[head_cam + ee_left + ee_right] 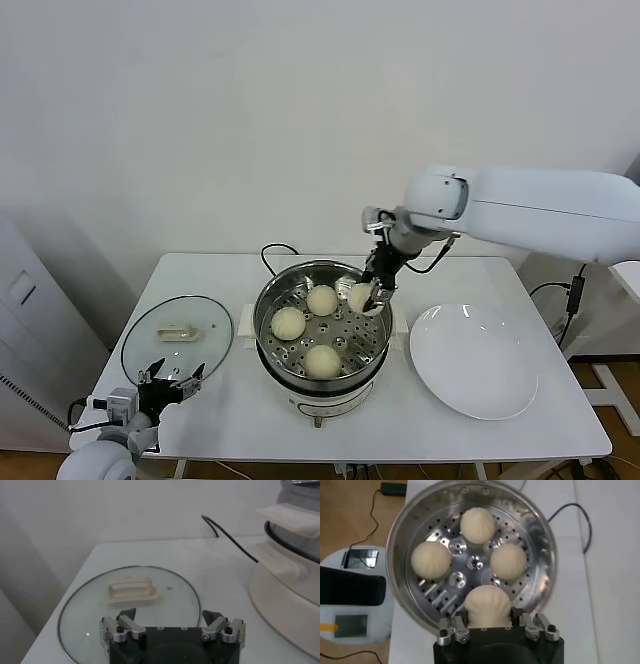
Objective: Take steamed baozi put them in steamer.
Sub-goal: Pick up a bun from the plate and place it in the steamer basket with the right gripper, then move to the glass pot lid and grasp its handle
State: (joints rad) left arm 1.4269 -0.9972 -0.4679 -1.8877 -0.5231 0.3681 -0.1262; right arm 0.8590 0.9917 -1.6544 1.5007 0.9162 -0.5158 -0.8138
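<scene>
The steamer (266, 305) stands mid-table, a shiny steel pot on a white base. Three steamed baozi lie on its perforated tray: one at the back (322, 299), one on the left (288, 323), one at the front (322, 361). My right gripper (368, 297) hangs over the tray's right side, shut on another pale baozi (359, 296). In the right wrist view that bun (488, 605) sits between the fingers of the right gripper (488, 616), just above the tray (470, 562). My left gripper (171, 376) waits open at the table's front left.
A glass lid (177, 335) with a beige handle (131, 590) lies flat left of the steamer, just ahead of the left gripper (170, 616). A white plate (472, 360) sits to the right. A black cord (270, 250) runs behind the pot.
</scene>
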